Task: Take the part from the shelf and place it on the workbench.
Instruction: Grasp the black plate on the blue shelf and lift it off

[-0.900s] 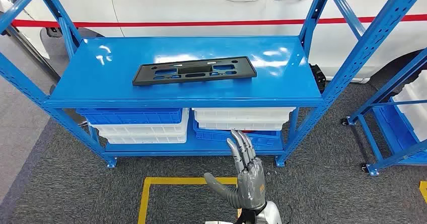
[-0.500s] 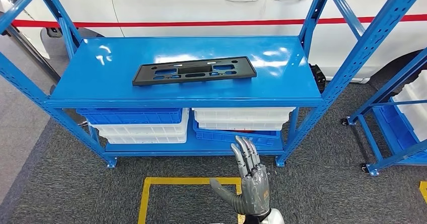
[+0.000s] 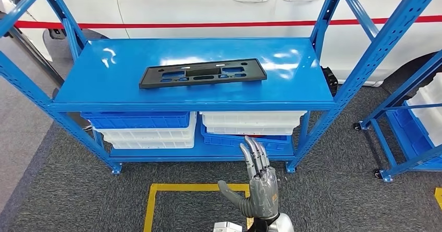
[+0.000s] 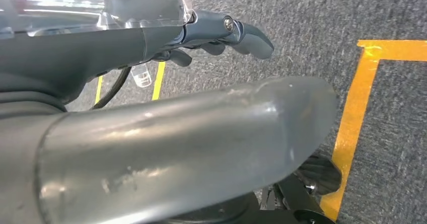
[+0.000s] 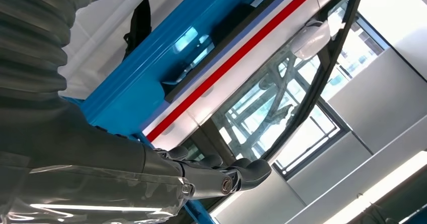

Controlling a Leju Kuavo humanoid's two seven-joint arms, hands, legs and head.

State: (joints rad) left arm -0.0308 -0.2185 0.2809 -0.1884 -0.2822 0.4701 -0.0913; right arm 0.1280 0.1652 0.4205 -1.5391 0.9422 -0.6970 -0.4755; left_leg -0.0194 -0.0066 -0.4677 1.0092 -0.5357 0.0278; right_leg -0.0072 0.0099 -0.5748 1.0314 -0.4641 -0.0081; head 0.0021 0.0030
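On the blue steel shelf's top deck [image 3: 104,88], at 12 o'clock from the robot, the flat black plastic plate-shaped part with rectangular cut-outs [image 3: 203,73] lies untouched, long side across the deck, roughly centred and slightly skewed. Task status: nothing done yet. The part is not gripped, not lifted, and no workbench can be identified in these views, so reach, grasp, carry and placement all look outstanding.

Left to right:
- Lower tier, 11 o'clock: a blue plastic bin stacked on white plastic bins [image 3: 140,129].
- Lower tier, 12 to 1 o'clock: more white bins over a blue one [image 3: 251,123].
- Robot's right hand [image 3: 259,185], at 6 o'clock low in the head view, well short of the deck: fingers straight and pointing toward the shelf, thumb splayed out to the side, holding nothing.
- Robot's left hand [image 4: 216,32], in its wrist view, hangs over grey carpet with a yellow floor line [image 4: 352,113]; fingers look open and nearly straight, empty, but exact spread cannot be told.
- 3 o'clock: a second blue rack on castors [image 3: 401,133].

Behind the shelf: a white car body with a red stripe [image 3: 208,8].

Writing: no brand, label or legible text in any view.
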